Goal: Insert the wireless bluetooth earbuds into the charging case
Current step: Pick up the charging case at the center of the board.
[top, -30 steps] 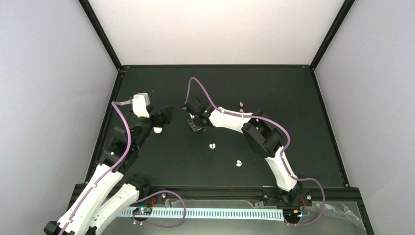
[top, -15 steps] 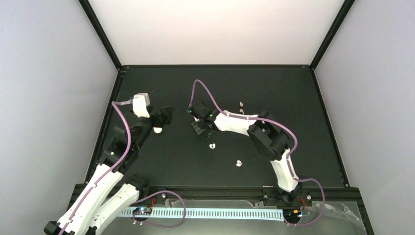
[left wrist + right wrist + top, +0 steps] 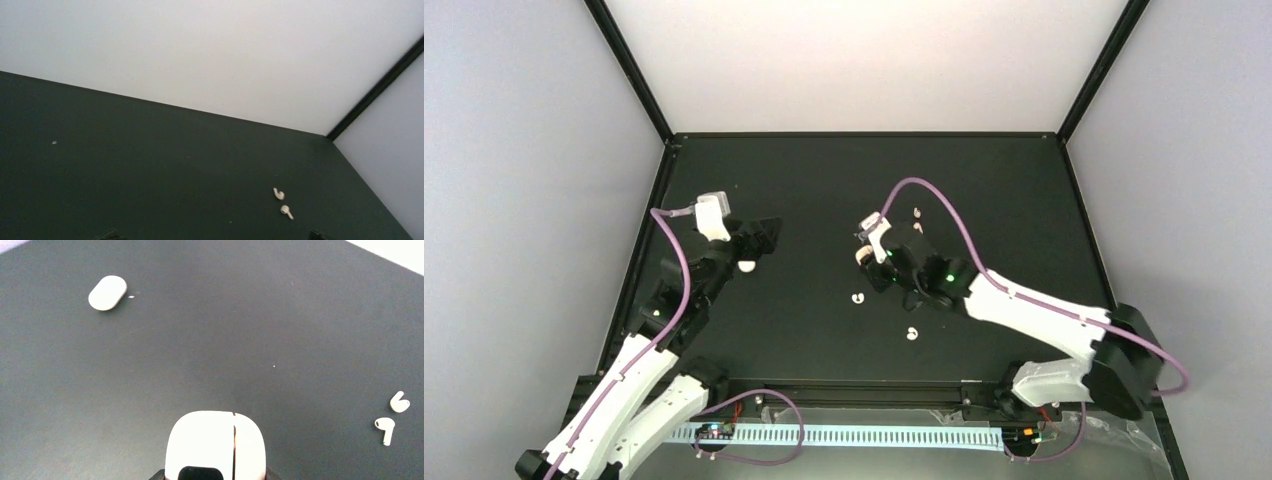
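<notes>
Earbuds lay loose on the black table (image 3: 1024,180) while the right gripper (image 3: 865,257) stood partly closed on a white charging case (image 3: 212,440), its fingers pressed to the sides of the rounded, glossy shell. A thin dark seam ran down the case's face, right of centre, and the lid appeared shut. All four earbuds were outside it, on the table.

The stemmed earbuds (image 3: 385,427), two cream-white pieces far smaller than the case, lay side by side without touching. They sat off to the right of the right gripper and well apart from it. Each showed a rounded head and a short slim stalk.

The bean-shaped earbuds (image 3: 857,297), curled and just as pale, lay separately on the near side of the same gripper. One was near its fingers and the other farther back, beside the forearm.

Ahead of the right gripper and to its left rested an oval case (image 3: 107,292), smooth, white and pebble-like, flat on the table. It lay just beside the left gripper (image 3: 760,236), on that gripper's near side. The left gripper's jaws were spread wide with nothing between them, and only their dark tips showed at the bottom edge of its wrist view.
</notes>
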